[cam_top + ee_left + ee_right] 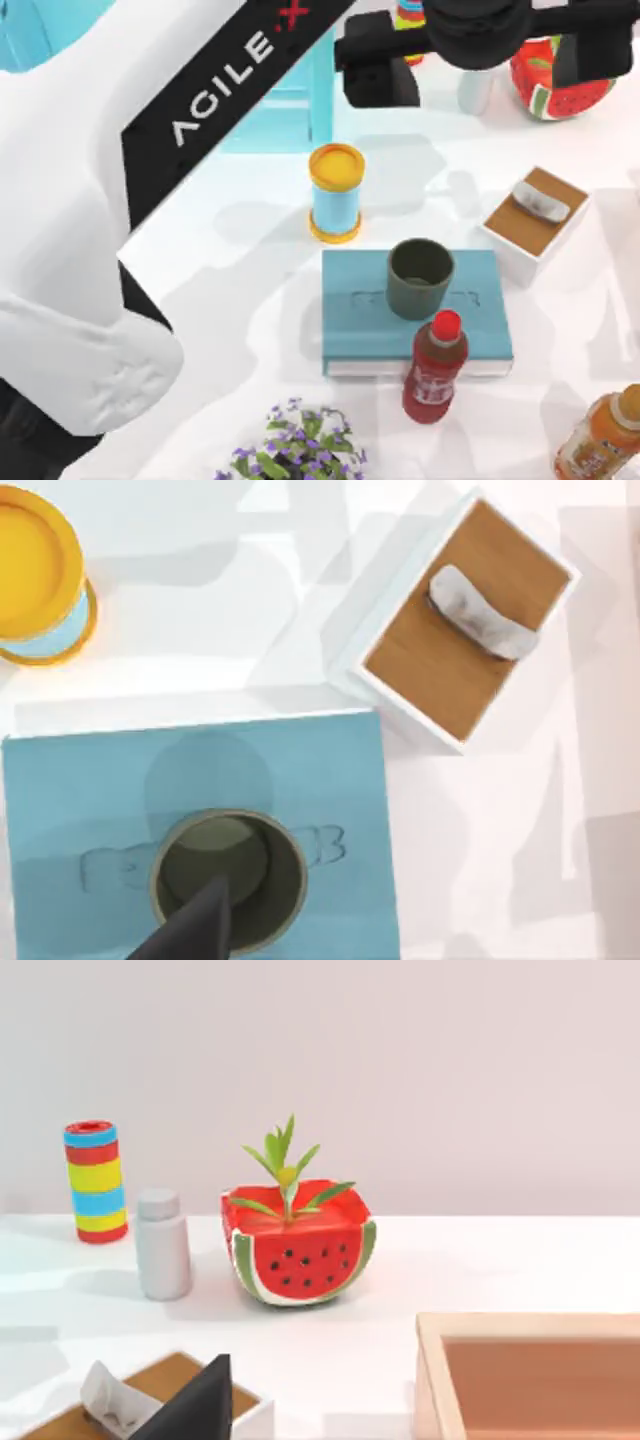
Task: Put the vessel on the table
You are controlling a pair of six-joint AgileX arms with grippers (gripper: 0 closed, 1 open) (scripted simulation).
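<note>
The small dark olive-green cup with no handle (420, 278) stands upright on the flat teal book (350, 330), toward the book's middle in the top view. It is not on the big shiny white table (220, 300); the book lies between the cup and the table. The cup is open at the top and looks hollow inside.

Around the teal book: the light-blue can with a yellow lid (336, 193) stands just past the book's far left corner. The white box with a brown top (535, 225) (a crumpled white tissue pokes out of it) sits off the book's far right corner. The dark red bottle with a red cap (435, 367) stands at the book's near edge, close to the cup. A bunch of little purple flowers (300, 445) is in front of the book, and an orange drink bottle (600, 435) is well off to its near right.

The left wrist view looks straight down at the cup (228, 880), and one dark finger (190, 930) of the left gripper is over the cup's rim. I cannot tell if the left claw is apart or together.

The right arm (470, 40) is out of the top view. One dark finger (195, 1405) of its claw pokes into its own wrist view, and I cannot tell its state either.
</note>
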